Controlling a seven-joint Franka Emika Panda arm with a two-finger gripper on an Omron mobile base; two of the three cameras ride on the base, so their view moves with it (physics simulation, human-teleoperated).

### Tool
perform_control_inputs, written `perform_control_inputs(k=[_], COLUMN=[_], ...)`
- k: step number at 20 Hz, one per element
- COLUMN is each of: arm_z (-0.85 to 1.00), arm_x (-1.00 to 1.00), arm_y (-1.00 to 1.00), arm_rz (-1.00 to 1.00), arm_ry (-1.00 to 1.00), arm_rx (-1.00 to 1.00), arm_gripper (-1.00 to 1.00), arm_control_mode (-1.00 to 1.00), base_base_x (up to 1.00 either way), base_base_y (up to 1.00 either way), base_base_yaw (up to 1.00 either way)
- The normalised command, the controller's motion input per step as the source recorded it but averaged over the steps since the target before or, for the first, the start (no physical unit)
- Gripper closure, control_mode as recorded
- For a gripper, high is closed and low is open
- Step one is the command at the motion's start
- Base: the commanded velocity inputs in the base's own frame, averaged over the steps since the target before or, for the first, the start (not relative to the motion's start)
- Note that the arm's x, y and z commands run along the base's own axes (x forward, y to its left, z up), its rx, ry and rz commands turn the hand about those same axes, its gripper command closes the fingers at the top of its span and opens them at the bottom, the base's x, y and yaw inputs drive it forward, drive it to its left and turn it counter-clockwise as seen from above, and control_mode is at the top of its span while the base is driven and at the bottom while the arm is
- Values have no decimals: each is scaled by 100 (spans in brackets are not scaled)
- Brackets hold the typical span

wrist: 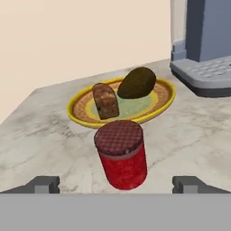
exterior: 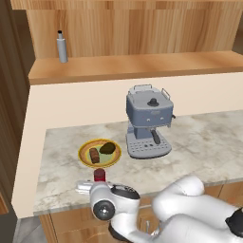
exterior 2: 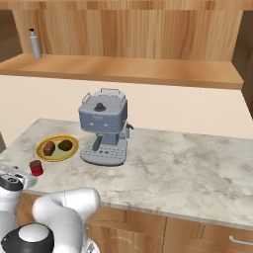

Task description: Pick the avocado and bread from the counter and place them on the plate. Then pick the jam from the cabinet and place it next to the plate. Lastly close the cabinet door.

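With jaws spread wide either side of jam point(wrist: 122, 155), gripper point(wrist: 115, 185) grasps nothing; stands upright just before plate point(wrist: 81, 106), between fingertips, clear for straight retreat.

Glossy white rounded arm links point(exterior: 190, 209), dark joint caps, grey disc at wrist; small dark-grey end effector point(wrist: 115, 184) fingertips.

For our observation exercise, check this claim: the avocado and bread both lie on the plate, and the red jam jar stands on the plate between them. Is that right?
Not quite. The avocado and bread do lie on the plate, but the red jam jar stands on the counter beside the plate, in front of its rim, not on it. The hand view shows this plainly.
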Motion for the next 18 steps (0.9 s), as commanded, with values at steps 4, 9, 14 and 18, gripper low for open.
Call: perform_control_inputs(k=[4,9,14,18], arm_z=[56,63,62,68], arm_x=[-55,-47,-36,-35], arm_y=[0,14,41,38], arm_rz=[0,0,0,0], arm_ry=[-7,-14,-13,-14], arm_rx=[3,0,-2,-1], arm_gripper=[-100,-100,-100,-100], arm_control_mode=[-100,-100,-100,-100], base_base_x=[0,0,0,0], base_base_y=[0,0,0,0], base_base_yaw=[0,0,0,0])
